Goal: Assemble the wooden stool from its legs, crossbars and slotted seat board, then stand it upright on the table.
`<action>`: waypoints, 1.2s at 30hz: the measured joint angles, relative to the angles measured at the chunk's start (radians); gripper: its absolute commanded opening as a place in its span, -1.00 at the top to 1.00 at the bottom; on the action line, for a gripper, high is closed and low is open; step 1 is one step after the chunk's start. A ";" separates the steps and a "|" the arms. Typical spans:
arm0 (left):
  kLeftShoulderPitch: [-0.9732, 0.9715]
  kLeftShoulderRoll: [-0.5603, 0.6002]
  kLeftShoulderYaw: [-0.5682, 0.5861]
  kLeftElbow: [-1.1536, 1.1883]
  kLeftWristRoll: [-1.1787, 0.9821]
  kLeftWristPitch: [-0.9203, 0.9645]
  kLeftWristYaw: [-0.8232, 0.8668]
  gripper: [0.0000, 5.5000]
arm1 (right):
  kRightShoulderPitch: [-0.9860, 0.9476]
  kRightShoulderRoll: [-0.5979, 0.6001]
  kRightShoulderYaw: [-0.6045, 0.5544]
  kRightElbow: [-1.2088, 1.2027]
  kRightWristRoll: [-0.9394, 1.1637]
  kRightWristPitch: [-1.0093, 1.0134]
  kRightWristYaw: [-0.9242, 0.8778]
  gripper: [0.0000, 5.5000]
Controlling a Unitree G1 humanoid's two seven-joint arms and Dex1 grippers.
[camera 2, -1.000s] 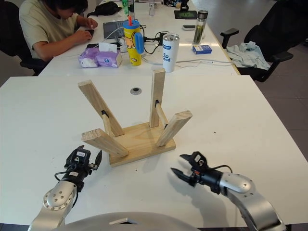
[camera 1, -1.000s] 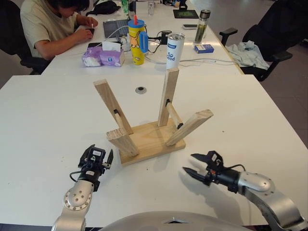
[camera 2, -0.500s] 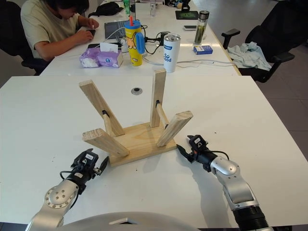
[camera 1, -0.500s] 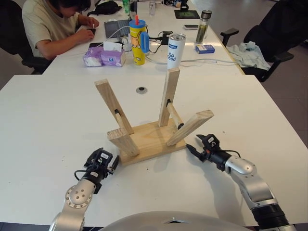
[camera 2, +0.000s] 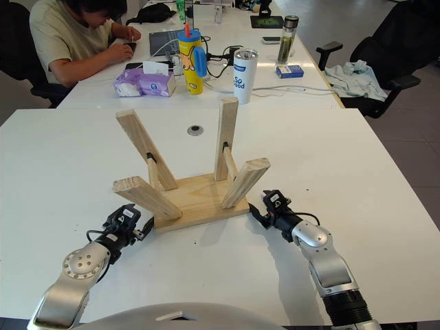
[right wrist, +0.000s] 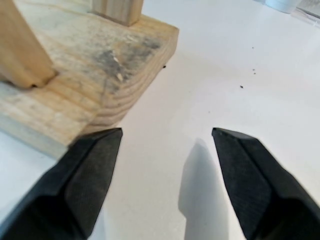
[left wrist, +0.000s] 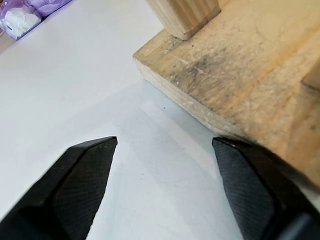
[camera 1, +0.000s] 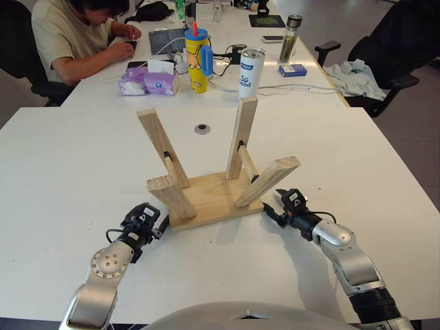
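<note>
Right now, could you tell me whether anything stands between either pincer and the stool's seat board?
Nothing visible does. The left pincer and right pincer are both open at the near corners of the seat board, with only bare table in between.

Pale wooden stool (camera 1: pixel 210 185) upside down on table, 4 legs up.

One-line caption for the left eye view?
Upside-down stool on white table; left gripper and right gripper open at either end of its seat board.
</note>
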 measured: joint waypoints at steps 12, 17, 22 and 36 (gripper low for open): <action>-0.183 -0.076 0.181 -0.077 -0.348 0.131 -0.010 -0.31 | -0.016 -0.022 -0.057 -0.140 0.113 0.335 0.005 -0.22; -0.227 -0.072 0.193 -0.128 -0.453 0.128 -0.028 -0.31 | -0.025 -0.024 -0.111 -0.184 0.171 0.470 0.005 -0.22; -0.235 -0.043 0.194 -0.146 -0.501 0.116 -0.040 -0.31 | -0.035 -0.022 -0.151 -0.221 0.211 0.574 0.005 -0.22; -0.191 0.055 0.200 -0.137 -0.511 0.188 -0.039 -0.31 | -0.168 -0.019 -0.338 -0.354 0.281 0.710 0.004 -0.22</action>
